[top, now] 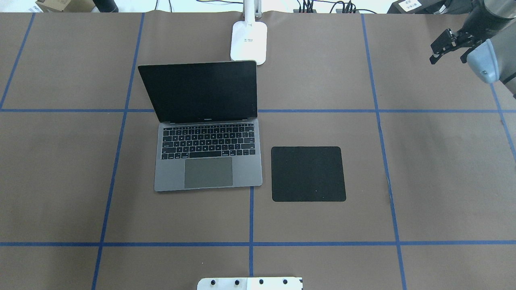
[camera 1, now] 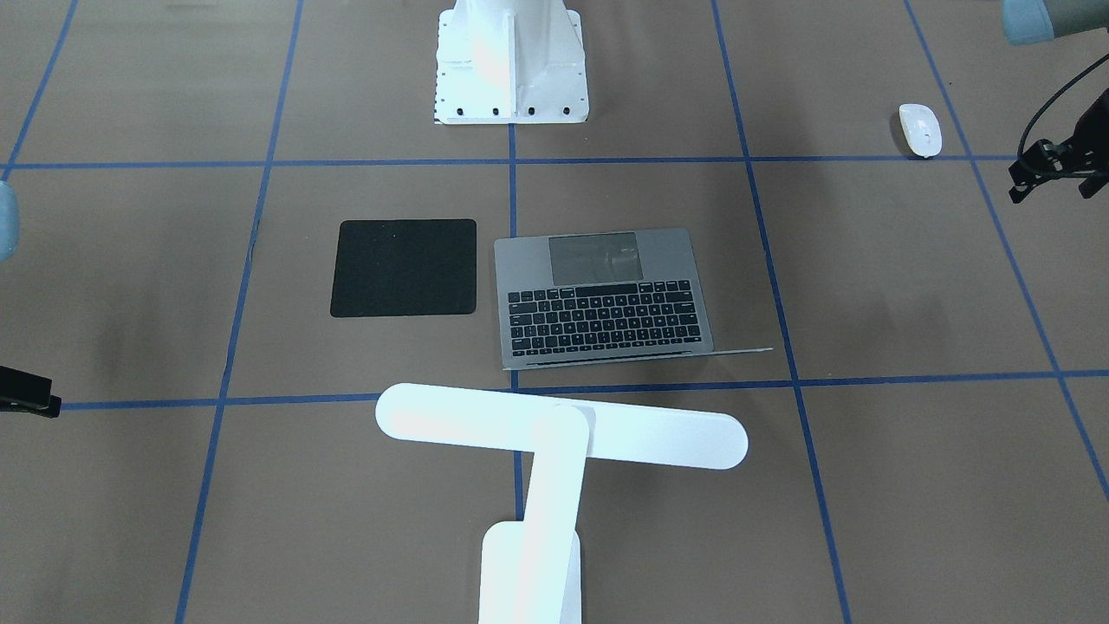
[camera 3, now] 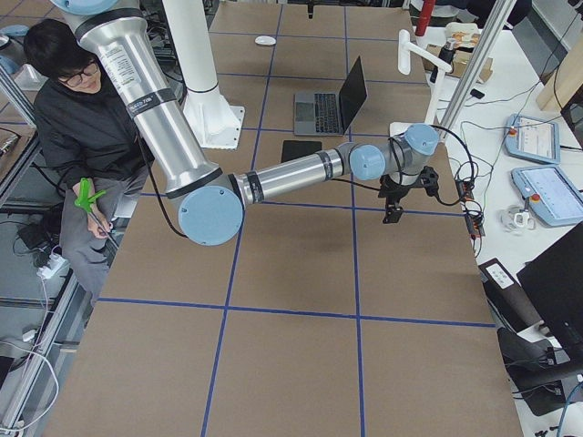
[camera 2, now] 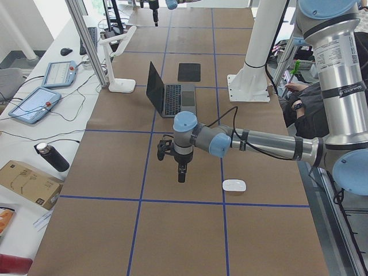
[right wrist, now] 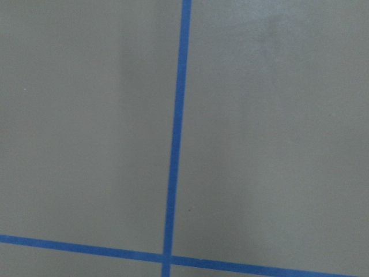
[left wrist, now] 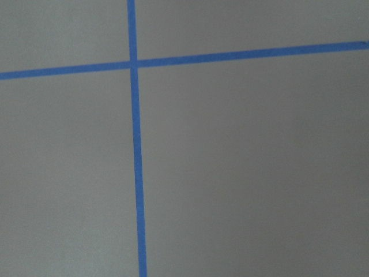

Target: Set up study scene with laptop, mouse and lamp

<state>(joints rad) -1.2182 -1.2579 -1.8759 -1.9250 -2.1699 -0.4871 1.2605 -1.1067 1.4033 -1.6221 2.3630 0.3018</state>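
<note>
The grey laptop [top: 207, 161] stands open mid-table, its dark screen upright. The white lamp's base [top: 249, 40] stands just behind it, and its bar head [camera 1: 561, 426] hangs above the far side. The white mouse [camera 1: 920, 130] lies alone on the robot's left side, near its edge of the table; it also shows in the exterior left view [camera 2: 234, 185]. My left gripper [camera 1: 1021, 184] hovers above the table a little outward of the mouse, fingers wide open, empty. My right gripper [top: 432, 58] hovers at the far right of the table, fingers wide open, empty.
A black square mat [top: 308, 174] lies flat just right of the laptop. The robot's white pedestal [camera 1: 511, 61] stands at the near middle edge. Tablets, cables and a box lie past the table's far edge. A seated person [camera 3: 73, 118] is behind the robot.
</note>
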